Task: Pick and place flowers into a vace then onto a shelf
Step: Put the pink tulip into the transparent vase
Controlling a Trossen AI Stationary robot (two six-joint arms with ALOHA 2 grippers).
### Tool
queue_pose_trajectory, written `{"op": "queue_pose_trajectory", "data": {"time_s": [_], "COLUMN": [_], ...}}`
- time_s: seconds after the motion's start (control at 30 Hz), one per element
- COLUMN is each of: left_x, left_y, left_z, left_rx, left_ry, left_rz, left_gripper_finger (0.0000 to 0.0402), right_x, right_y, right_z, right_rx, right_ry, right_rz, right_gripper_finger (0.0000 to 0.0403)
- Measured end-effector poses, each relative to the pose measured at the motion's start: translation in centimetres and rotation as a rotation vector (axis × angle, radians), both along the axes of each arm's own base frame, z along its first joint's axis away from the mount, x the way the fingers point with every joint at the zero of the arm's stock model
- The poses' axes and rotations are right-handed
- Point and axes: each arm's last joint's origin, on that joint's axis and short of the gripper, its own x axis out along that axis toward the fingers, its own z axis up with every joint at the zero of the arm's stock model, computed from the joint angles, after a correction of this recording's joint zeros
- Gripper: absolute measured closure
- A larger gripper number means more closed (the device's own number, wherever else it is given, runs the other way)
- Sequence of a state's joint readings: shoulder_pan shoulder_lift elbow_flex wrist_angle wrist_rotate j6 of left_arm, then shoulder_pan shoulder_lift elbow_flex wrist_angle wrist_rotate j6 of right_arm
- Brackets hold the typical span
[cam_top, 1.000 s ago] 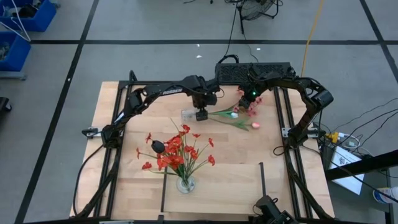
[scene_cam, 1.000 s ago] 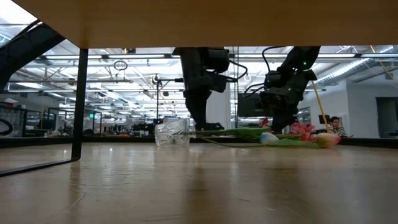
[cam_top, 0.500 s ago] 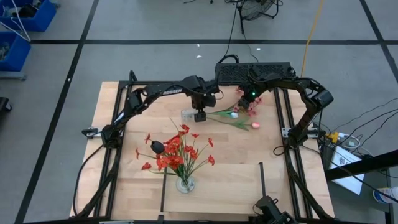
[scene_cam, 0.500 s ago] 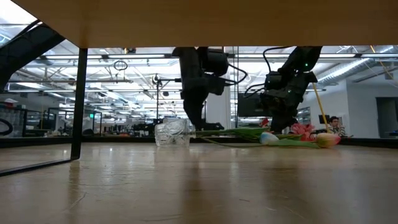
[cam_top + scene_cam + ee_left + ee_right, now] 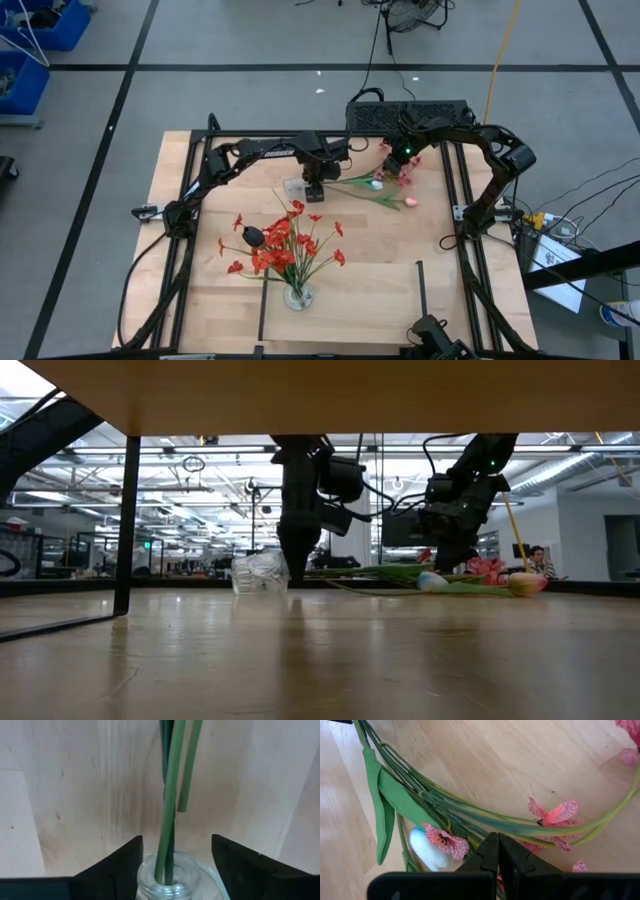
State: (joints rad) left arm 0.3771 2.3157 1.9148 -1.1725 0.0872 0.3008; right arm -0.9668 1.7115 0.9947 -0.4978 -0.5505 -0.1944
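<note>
Clear glass: a small vase (image 5: pixel 167 881) lies between the left gripper's (image 5: pixel 314 189) parted fingers (image 5: pixel 116 865), stems poking into its mouth; grip not confirmed, cannot tell if it is pinched. This sits upper centre of the high view, on the worktop (image 5: pixel 200 300). Right gripper (image 5: pixel 498 851), upper right, is fully closed and holds nothing, its tip among the loose flowers (image 5: pixel 385 188), probably steadying stems for loading. A red spray (image 5: pixel 285 245) stands in a second vase (image 5: pixel 298 296), lower centre, at the shelf (image 5: pixel 345 300) edge.
</note>
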Motion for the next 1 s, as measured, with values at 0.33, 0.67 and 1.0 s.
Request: {"op": "queue_pose_trajectory", "data": {"time_s": [0.33, 0.67, 1.0], "left_x": [0.0, 0.0, 0.4], "left_y": [0.0, 0.3, 0.4], "left_z": [0.0, 0.0, 0.1], "left_rx": [0.0, 0.011, 0.0], "left_ry": [0.005, -0.003, -0.054], "left_rz": [0.009, 0.051, 0.04], "left_gripper_finger": [0.0252, 0.0252, 0.0252], "right_x": [0.0, 0.0, -0.5], "right_y": [0.0, 0.0, 0.7], "right_z": [0.0, 0.3, 3.3], "right_rx": [0.0, 0.009, -0.03], "right_ry": [0.0, -0.002, -0.067], "right_rz": [-0.001, -0.025, -0.062], "right_gripper_finger": [0.0403, 0.0403, 0.0403]}}
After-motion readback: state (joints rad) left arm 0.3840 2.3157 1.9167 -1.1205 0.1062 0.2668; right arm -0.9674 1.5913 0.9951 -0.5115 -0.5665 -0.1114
